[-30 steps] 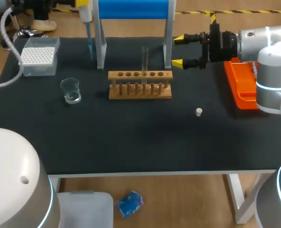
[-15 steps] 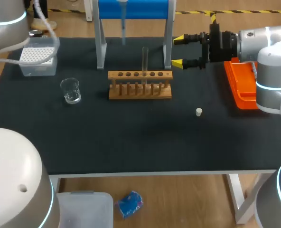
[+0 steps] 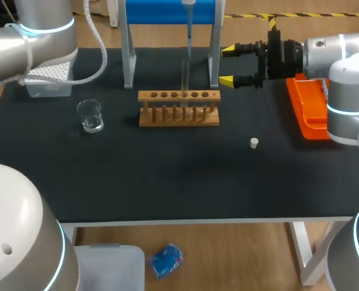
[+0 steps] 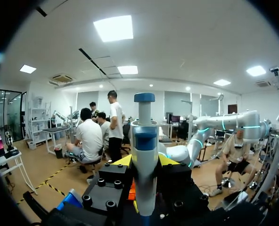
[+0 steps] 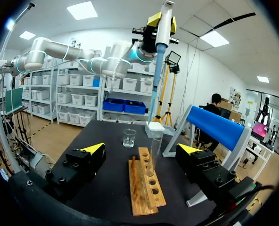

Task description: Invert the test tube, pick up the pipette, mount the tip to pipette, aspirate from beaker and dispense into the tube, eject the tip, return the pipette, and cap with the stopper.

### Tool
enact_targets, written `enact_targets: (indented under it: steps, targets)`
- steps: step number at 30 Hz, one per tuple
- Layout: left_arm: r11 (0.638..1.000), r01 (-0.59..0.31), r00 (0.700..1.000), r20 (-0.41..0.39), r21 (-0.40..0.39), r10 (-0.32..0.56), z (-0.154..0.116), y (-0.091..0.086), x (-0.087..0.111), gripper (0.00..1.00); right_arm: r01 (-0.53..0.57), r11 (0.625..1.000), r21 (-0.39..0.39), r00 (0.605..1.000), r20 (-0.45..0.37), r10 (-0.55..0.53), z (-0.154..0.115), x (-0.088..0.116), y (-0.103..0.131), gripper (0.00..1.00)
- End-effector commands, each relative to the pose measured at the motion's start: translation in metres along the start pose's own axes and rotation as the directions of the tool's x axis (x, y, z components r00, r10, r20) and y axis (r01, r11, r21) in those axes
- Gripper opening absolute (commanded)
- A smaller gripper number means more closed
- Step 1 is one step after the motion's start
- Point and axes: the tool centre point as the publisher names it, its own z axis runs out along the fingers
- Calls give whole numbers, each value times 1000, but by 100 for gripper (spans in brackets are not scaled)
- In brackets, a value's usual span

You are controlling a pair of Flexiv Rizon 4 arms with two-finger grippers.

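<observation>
Head view. Right claw (image 3: 228,65) is spread wide and empty, lying level. Just beyond its tips stands a clear glass test tube (image 3: 185,77), upright in a wooden peg rack (image 3: 178,109). A white-and-blue pipette (image 3: 188,30) hangs point-down straight above the tube's mouth. A small white stopper (image 3: 254,143) lies on the black table (image 3: 167,176), near the claw but apart from the rack. A small glass beaker (image 3: 90,115) sits well left of the rack; I cannot tell its contents.

Left wrist view. Left claw (image 4: 145,162) is closed on the pipette (image 4: 144,136), a yellow tip against each side of the white barrel.

Right wrist view. Right claw (image 5: 142,148) has its fingers far apart with nothing between them. The rack (image 5: 144,188) and tube (image 5: 154,153) are ahead, the beaker (image 5: 128,137) farther ahead. High above them, the left claw (image 5: 160,21) grips the pipette (image 5: 159,52).
</observation>
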Motion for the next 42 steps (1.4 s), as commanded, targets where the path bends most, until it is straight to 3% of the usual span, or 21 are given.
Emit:
enact_targets:
  steps: [1, 28, 42]
  targets:
    - [1000, 0, 1000, -15, -2, 0, 7, 3, -9, 0, 1, 1000, 1, 1000, 2, -1, 0, 1, 0, 100]
    - [1000, 13, 1000, -20, -6, -13, 2, 4, -11, 0, 1, 1000, 1, 1000, 2, -1, 0, 1, 0, 100]
    - [1000, -30, 999, -17, -4, 30, 1, 5, -16, 0, 1, 1000, 1, 1000, 2, -1, 0, 1, 0, 100]
